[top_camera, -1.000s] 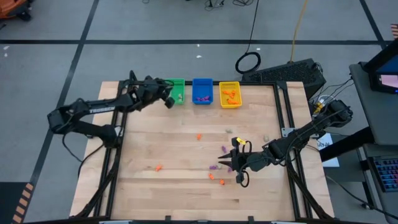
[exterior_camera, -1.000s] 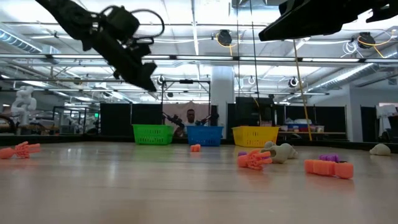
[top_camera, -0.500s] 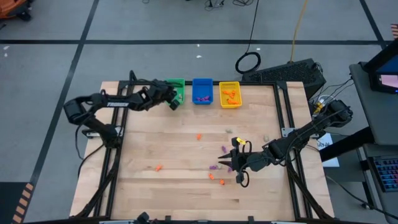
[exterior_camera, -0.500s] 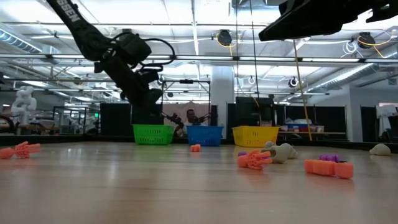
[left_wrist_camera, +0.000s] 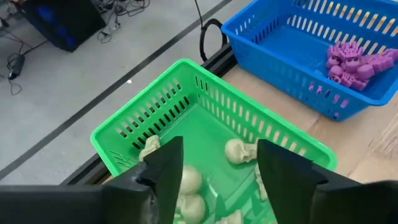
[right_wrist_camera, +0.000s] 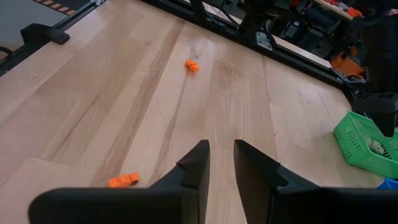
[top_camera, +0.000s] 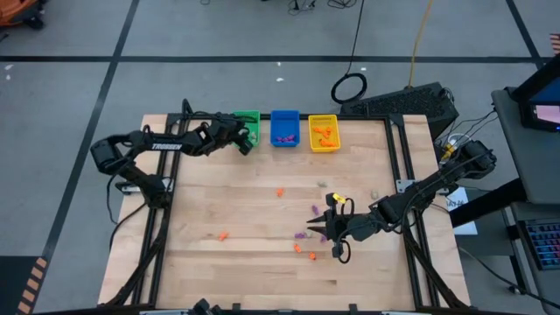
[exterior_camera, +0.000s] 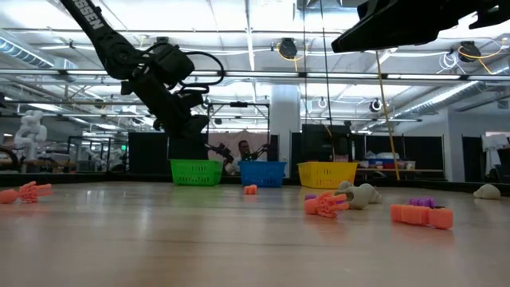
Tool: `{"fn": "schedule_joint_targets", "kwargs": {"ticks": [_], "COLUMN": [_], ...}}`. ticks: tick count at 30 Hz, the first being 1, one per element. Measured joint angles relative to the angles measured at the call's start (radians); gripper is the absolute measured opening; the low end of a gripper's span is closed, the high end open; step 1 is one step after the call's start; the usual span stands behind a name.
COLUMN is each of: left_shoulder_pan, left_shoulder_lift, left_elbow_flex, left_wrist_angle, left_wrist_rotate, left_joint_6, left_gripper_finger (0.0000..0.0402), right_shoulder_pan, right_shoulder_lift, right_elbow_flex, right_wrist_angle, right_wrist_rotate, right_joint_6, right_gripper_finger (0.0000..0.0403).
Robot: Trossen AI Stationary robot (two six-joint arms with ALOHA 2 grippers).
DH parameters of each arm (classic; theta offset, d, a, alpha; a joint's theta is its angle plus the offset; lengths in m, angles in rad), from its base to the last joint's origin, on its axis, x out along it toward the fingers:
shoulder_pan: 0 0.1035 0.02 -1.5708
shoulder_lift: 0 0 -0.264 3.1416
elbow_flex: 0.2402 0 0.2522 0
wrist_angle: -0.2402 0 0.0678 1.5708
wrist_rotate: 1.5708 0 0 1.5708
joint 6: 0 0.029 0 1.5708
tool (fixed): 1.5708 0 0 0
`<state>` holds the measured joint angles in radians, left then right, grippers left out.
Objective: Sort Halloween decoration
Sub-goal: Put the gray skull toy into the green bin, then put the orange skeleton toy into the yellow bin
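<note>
The Halloween decoration is many tiny trinkets. Pale ones (left_wrist_camera: 239, 150) lie in the green bin (top_camera: 250, 127), purple ones (left_wrist_camera: 354, 59) in the blue bin (top_camera: 283, 128), and orange ones in the yellow bin (top_camera: 323, 134). More lie loose on the table: orange ones (top_camera: 280, 192) (top_camera: 223, 235) (right_wrist_camera: 192, 65) and purple ones (top_camera: 302, 235). My left gripper (left_wrist_camera: 217, 180) hangs open just over the green bin (left_wrist_camera: 155, 118), with nothing between its fingers. My right gripper (right_wrist_camera: 221, 162) hovers over the middle of the table (top_camera: 313, 220). Its fingers stand a narrow gap apart and hold nothing.
The three bins stand side by side at the table's far edge (exterior_camera: 196, 171). Several loose trinkets, orange (exterior_camera: 325, 205) (exterior_camera: 420, 214) (exterior_camera: 25, 192) and pale (exterior_camera: 362, 194), are scattered across the wooden top. A black frame borders the table on both sides.
My left gripper has come down over the green bin and is still moving. My right arm has kept still.
</note>
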<state>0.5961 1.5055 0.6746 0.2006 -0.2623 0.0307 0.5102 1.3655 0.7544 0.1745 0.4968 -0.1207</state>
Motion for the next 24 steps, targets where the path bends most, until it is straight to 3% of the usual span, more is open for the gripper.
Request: {"fn": "schedule_joint_targets", "kwargs": {"ticks": [6,10,19,24], "left_shoulder_pan": [-0.037,-0.128,-0.496,-0.747], "left_shoulder_lift": [-0.064,-0.145,-0.29,-0.299], "left_elbow_flex": [0.0,0.0,0.0,0.0], "left_wrist_angle": [-0.081,-0.17,-0.275,-0.416], "left_wrist_rotate": [0.095,0.139,0.083,-0.02], "left_joint_6": [-0.097,-0.145,-0.224,-0.361], "left_gripper_finger": [0.0217,0.0217,0.0217,0.0217], "right_shoulder_pan": [0.0,0.0,0.0,0.0], "right_shoulder_lift": [0.0,0.0,0.0,0.0], "right_elbow_flex": [0.0,0.0,0.0,0.0], "right_wrist_angle": [-0.017,-0.036,-0.051,-0.062], "right_wrist_rotate": [0.0,0.001,0.001,0.001], "right_joint_6": [0.003,0.03,0.111,0.162], "right_gripper_finger": [0.0059,0.0059,0.0059,0.0059]}}
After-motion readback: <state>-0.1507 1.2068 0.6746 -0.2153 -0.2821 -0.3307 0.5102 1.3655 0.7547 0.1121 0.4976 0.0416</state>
